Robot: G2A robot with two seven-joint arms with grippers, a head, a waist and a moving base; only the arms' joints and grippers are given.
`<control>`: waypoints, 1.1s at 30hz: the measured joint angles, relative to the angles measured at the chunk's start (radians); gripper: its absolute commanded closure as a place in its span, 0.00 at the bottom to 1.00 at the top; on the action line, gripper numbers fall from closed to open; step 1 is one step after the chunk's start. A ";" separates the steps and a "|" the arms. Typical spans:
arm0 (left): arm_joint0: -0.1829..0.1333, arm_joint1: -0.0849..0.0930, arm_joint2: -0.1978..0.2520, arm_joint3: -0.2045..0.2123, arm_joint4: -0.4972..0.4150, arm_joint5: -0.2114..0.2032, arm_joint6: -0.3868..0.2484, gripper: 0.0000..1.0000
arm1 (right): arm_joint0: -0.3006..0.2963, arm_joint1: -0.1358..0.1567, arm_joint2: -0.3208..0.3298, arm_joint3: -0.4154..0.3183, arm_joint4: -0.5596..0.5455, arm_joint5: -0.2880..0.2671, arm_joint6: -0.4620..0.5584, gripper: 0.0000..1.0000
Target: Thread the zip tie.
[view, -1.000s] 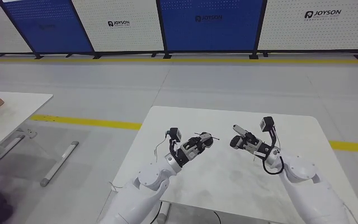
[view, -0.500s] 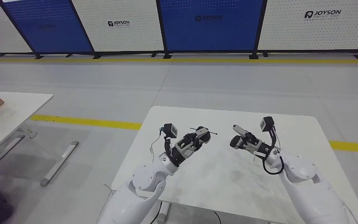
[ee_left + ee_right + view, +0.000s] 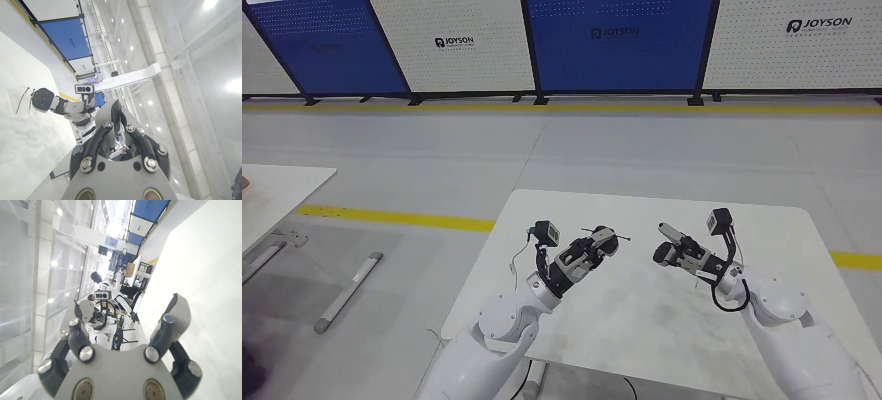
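— How is the light looking?

— Bright and even. In the top view the white table (image 3: 642, 330) is glowing, and the side table (image 3: 272, 190) at the left edge of the frame is throwing a soft shadow onto the floor (image 3: 422, 150) beneath it.

— Any glare?

— Ceiling lamps (image 3: 208, 5) are blooming into white patches in the left wrist view. In the right wrist view they are flaring into stars. Screws on the left gripper (image 3: 118, 106) are glinting.

— Distortion?

— Roof beams (image 3: 151, 37) are bowing toward the edges of both wrist views.
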 measured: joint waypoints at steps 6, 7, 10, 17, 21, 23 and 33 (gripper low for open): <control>-0.005 -0.001 -0.004 -0.052 -0.002 -0.023 0.009 1.00 | 0.000 0.000 0.000 0.000 0.000 0.000 0.000 0.00; -0.002 -0.001 -0.006 -0.063 0.006 -0.024 0.012 1.00 | 0.000 0.000 0.000 0.000 0.000 0.000 0.000 0.00; 0.002 0.000 -0.008 -0.075 0.024 -0.016 0.020 1.00 | 0.000 0.000 0.000 0.000 0.000 0.000 0.000 0.00; 0.002 0.000 -0.008 -0.074 0.022 -0.016 0.019 1.00 | 0.000 0.000 0.000 0.000 0.000 0.000 0.000 0.00; 0.002 0.000 -0.008 -0.074 0.022 -0.016 0.019 1.00 | 0.000 0.000 0.000 0.000 0.000 0.000 0.000 0.00; 0.002 0.000 -0.008 -0.074 0.022 -0.016 0.019 1.00 | 0.000 0.000 0.000 0.000 0.000 0.000 0.000 0.00; 0.002 0.000 -0.007 -0.073 0.024 -0.015 0.020 1.00 | 0.000 0.000 0.000 0.000 0.000 0.000 0.000 0.00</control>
